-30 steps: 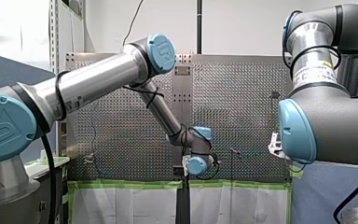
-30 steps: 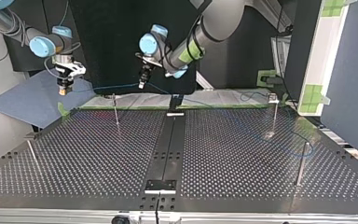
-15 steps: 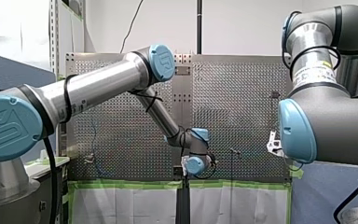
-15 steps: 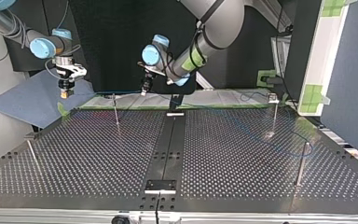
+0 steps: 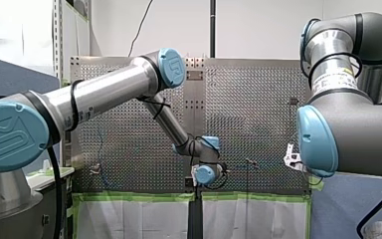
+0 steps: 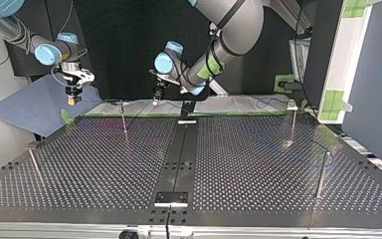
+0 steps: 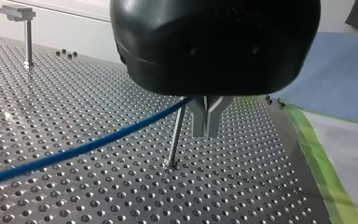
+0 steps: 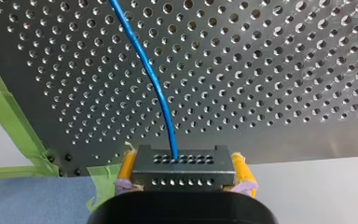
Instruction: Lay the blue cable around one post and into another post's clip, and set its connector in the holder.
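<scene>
1. Now the thin blue cable hangs lower than a second ago. In the top view it has sunk from a high line between the arms toward the slim metal post. It slants over the perforated steel worktop and passes just beside the post's upper part.
2. Its dark grey block connector sits in the air near the worktop's edge. It is clamped between the yellow pads of the right end effector, which has dipped slightly.
3. The left end effector has its metal fingers pressed together, and the cable appears pinched near their roots. It has come down and toward that post.
4. Judging by this, the cable already goes around the right-hand post, and the clip and the holder are not yet served.
</scene>
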{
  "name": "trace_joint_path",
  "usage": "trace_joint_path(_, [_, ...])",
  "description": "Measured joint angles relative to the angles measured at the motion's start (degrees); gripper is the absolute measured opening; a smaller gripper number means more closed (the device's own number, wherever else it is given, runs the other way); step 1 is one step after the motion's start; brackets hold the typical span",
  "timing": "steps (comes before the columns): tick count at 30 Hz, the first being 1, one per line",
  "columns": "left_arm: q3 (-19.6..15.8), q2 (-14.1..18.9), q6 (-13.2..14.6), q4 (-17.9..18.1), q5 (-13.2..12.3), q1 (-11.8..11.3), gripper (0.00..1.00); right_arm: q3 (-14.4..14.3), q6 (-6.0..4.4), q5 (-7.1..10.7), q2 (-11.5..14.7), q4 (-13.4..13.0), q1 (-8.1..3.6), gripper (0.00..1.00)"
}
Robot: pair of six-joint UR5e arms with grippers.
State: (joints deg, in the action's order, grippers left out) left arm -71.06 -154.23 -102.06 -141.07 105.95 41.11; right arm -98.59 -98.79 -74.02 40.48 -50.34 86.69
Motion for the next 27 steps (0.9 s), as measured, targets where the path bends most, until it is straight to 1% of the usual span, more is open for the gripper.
trace_joint_path(16, [1.8, 0.0, -1.1, -1.9, -1.6, -0.5, 0.06, 1.4, -0.32, -0.1, -0.3, 0.0, -0.14, 0.0])
trace_joint_path(27, [2.3, 0.0, -2.0, -2.8, -2.4, -0.7, 0.06, 2.5, -0.67, -0.11, -1.0, 0.2, -0.2, 0.0])
